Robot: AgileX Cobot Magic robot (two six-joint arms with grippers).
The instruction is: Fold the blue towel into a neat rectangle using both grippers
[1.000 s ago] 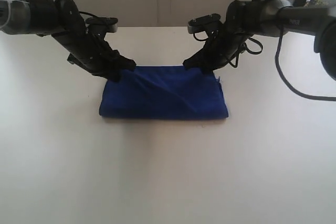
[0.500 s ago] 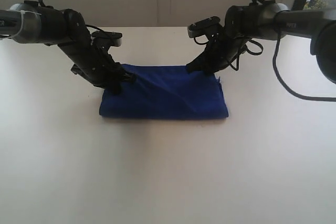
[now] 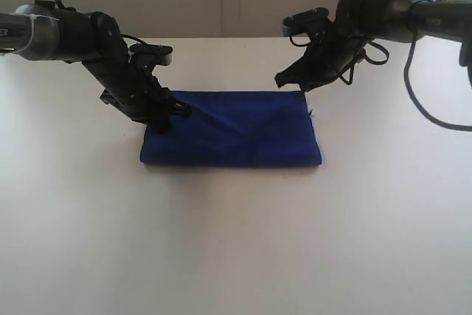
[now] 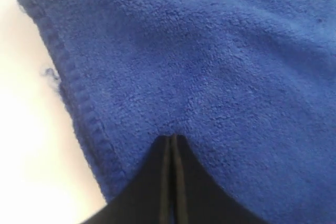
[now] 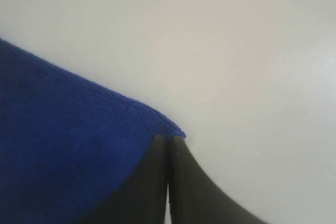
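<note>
White table [image 3: 236, 256] bearing the blue towel [image 3: 232, 138], which lies at mid-table as a folded rectangle, its long edges running left to right and a faint crease crossing its top. Left hand [image 3: 171, 112]: fingers together, tips pressed on the towel just inside its left edge, no cloth seen between them. Right hand [image 3: 286, 80]: fingers together, hanging just above the far right corner, clear of the cloth. Step in hand, as judged: settling a finished fold. A further fold would call for both hands to part and pinch the corners of one short edge.
</note>
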